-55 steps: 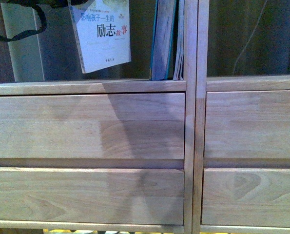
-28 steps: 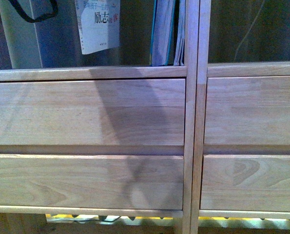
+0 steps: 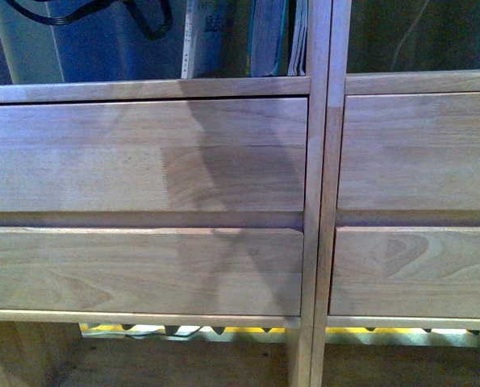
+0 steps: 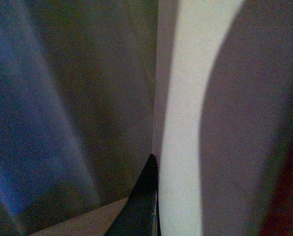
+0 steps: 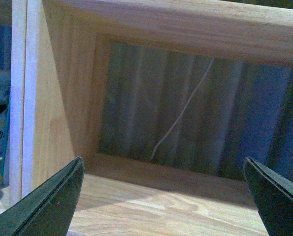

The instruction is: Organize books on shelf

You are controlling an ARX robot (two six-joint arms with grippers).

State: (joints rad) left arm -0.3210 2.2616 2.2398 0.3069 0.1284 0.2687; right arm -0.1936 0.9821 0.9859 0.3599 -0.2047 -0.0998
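Observation:
In the front view the held book (image 3: 193, 39) shows only as a white edge with dark print. It stands upright in the left open compartment of the light-wood shelf (image 3: 143, 89). A gap separates it from the teal-covered book (image 3: 268, 36) and the pale booklets (image 3: 298, 36), which stand against the upright post. In the left wrist view my left gripper (image 4: 156, 164) is shut on this book's white cover (image 4: 185, 123), and one dark finger (image 4: 141, 206) shows. My right gripper (image 5: 161, 206) is open and empty, facing into the bare right compartment (image 5: 151, 196).
Four plain drawer fronts (image 3: 143, 153) fill the front view below the compartments. A black cable (image 3: 86, 12) hangs at the upper left. A thin white cord (image 5: 180, 118) hangs behind the backless right compartment. Yellow and white things (image 3: 183, 329) show under the shelf.
The shelf has slid upward in the front view, showing more below it. The held book has moved right toward the teal book and turned from cover-on to edge-on.

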